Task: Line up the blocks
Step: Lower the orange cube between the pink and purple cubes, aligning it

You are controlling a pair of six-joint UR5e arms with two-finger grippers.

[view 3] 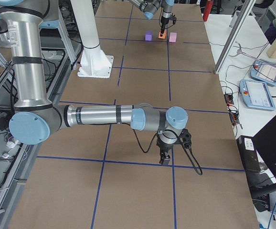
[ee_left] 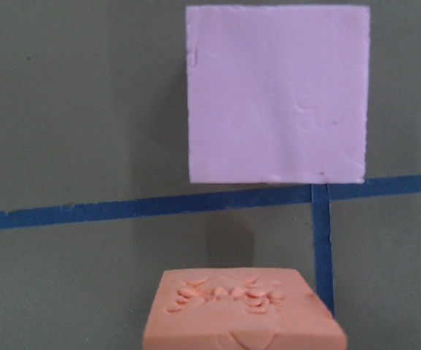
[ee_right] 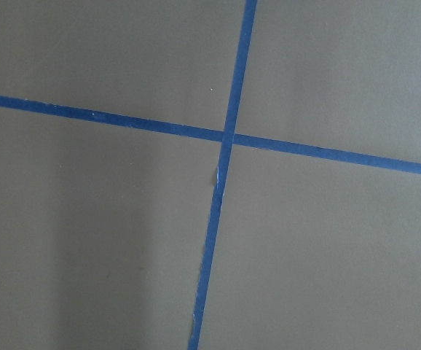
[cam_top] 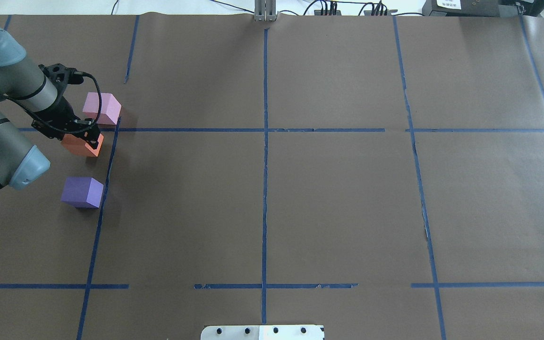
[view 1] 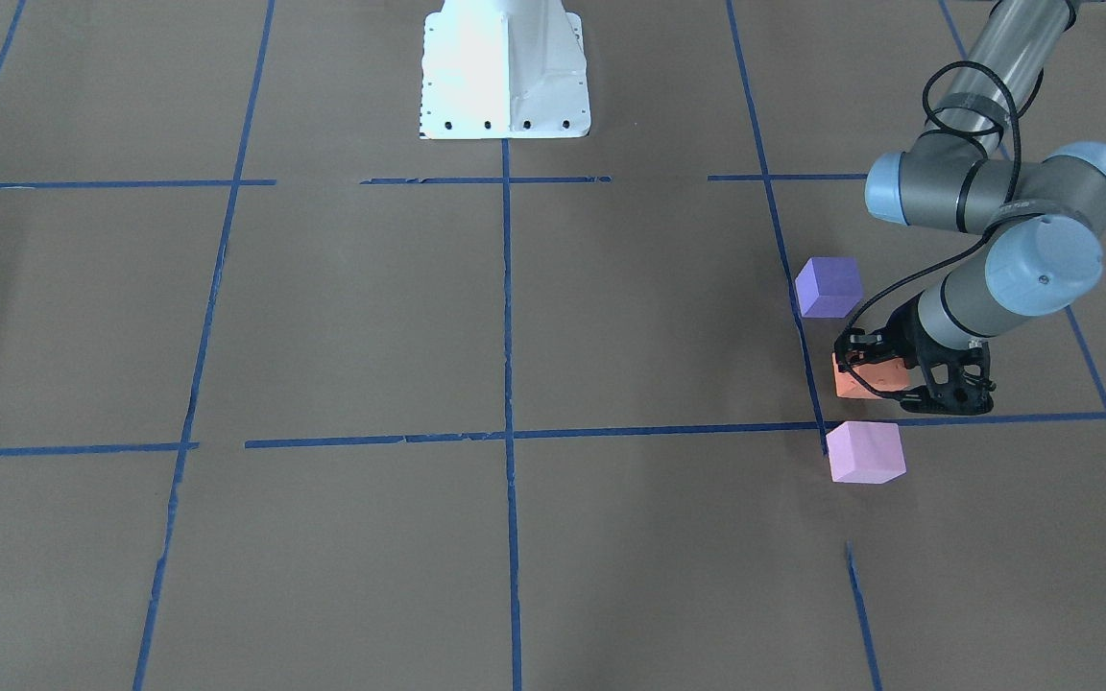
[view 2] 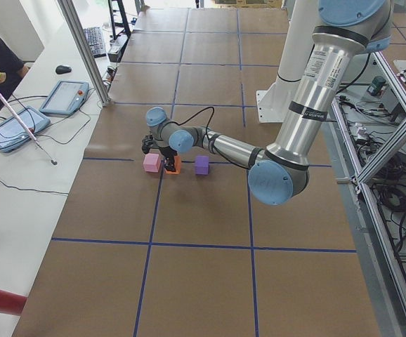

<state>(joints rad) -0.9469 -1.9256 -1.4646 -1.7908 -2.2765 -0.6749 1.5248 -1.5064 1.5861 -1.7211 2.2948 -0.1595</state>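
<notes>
Left end effector [cam_top: 90, 140] was positioned low at the orange block [cam_top: 74, 145], w/ its fingers down on either side of the block. They clamped the block. All three blocks sat near the left end edge of the tabletop [cam_top: 338, 203], closer to the far (operator-side) edge than to the robot-side edge. They formed a rough row approx. parallel to the left end edge. Order from the robot-side edge outward: purple block [cam_top: 82, 191], orange block, pink block [cam_top: 102, 108]. No block touched another, and the orange-pink gap was smaller than the orange-purple gap. The row ran along the left-edge side of a blue tape line [cam_top: 97, 222], and the pink block's corner reached that line. A cross tape line [ee_left: 87, 211] ran btwn the pink and orange blocks, w/ the pink block on its far-edge side. The left wrist view showed small dents in the orange block's top face. Right end effector [view 3: 165, 160] hung well above the tabletop near the right end edge, well apart from all blocks. It appeared in the right side view only, so apart vs. together could not be told. Its wrist view showed a tape crossing [ee_right: 227, 135] on bare tabletop.
</notes>
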